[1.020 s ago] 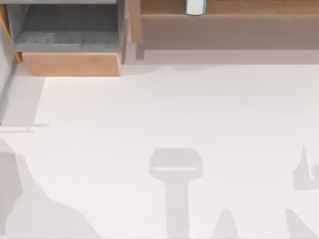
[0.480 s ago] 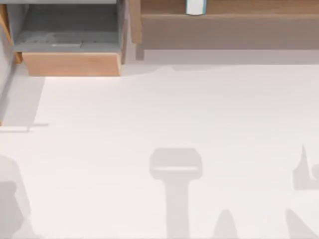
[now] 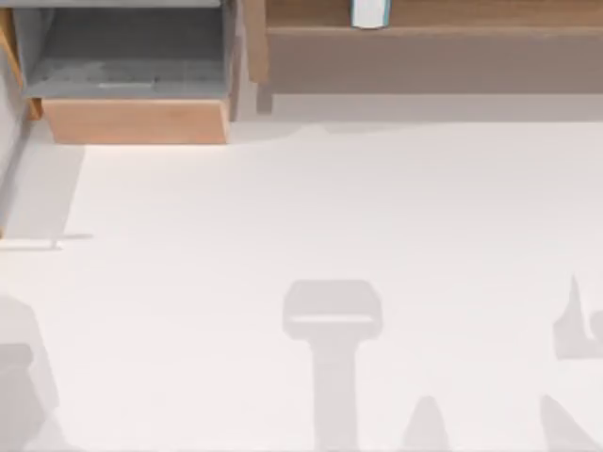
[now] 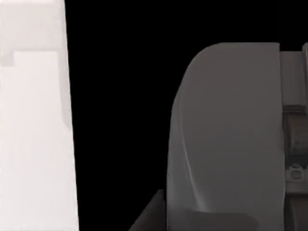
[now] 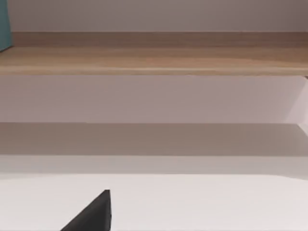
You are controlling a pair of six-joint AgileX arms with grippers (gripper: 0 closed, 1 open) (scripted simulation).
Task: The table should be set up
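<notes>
One white table (image 3: pixel 330 217) lies beneath both arms; either claw's state cannot be told.

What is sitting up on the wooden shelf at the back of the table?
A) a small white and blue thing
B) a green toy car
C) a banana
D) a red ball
A: in the top view a small white and blue thing stands on the light-brown wooden shelf at the back of the white table; what it is exactly is too cut off to tell.
</notes>
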